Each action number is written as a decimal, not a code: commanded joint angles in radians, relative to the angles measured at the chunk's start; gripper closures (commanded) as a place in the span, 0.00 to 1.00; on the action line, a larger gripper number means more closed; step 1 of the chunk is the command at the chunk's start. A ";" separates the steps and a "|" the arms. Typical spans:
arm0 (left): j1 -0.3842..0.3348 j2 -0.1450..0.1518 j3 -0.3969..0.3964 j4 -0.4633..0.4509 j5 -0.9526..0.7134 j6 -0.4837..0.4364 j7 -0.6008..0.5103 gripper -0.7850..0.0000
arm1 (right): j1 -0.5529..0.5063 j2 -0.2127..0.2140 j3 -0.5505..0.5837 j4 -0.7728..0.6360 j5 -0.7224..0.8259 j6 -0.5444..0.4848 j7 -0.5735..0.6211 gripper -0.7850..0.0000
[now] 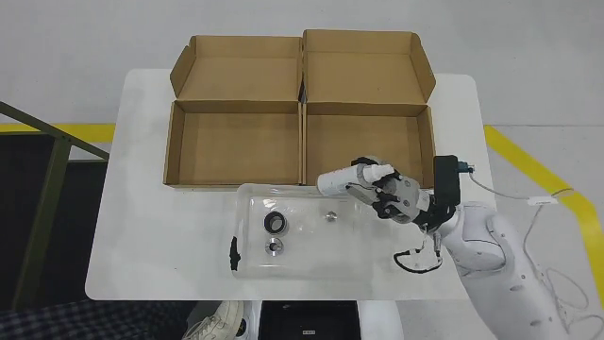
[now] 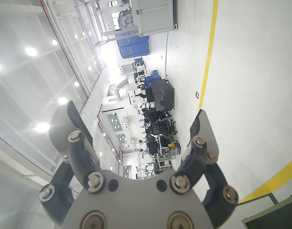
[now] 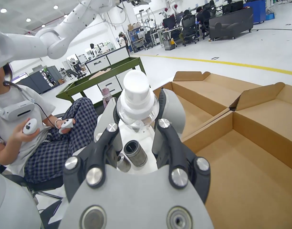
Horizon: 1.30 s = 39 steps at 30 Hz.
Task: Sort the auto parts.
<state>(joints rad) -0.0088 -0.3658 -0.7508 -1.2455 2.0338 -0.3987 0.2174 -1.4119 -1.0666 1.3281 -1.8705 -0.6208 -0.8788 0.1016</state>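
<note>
1. The right gripper (image 1: 374, 189) is clenched on a white-capped bottle (image 3: 136, 89), its jaws pressing the clear body just under the cap.
2. In the top view the bottle lies level above the far edge of the tray (image 1: 247, 246), its cap pointing toward the table's right side, close to the front wall of the right box (image 1: 363, 146).
3. The left box (image 1: 236, 146) stands touching the right one; both lids are folded back.
4. In the tray lie a dark ring (image 1: 276, 220), a small metal part (image 1: 274, 246) and a steel sleeve (image 3: 136, 152), the sleeve to the left of the right gripper.
5. The left gripper (image 2: 136, 116) is released, jaws wide apart with nothing between them, aimed out at the room.
</note>
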 commanded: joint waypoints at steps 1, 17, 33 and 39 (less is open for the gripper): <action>0.000 0.000 0.000 0.000 0.000 0.000 0.000 0.00 | 0.003 0.000 0.003 0.008 0.030 0.005 -0.006 1.00; 0.000 0.000 0.000 0.000 0.000 0.000 0.000 0.00 | 0.007 -0.007 0.036 0.033 0.107 0.074 -0.055 1.00; 0.000 0.000 0.000 0.000 0.000 0.000 0.000 0.00 | 0.044 -0.020 0.004 0.013 -0.083 0.237 -0.033 1.00; 0.000 0.000 0.000 0.000 0.000 0.000 0.000 0.00 | 0.084 -0.028 -0.038 0.025 -0.183 0.312 -0.017 1.00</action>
<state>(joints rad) -0.0088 -0.3658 -0.7508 -1.2455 2.0338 -0.3987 0.2174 -1.3361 -1.0935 1.2969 -1.8499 -0.7911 -0.5758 0.0806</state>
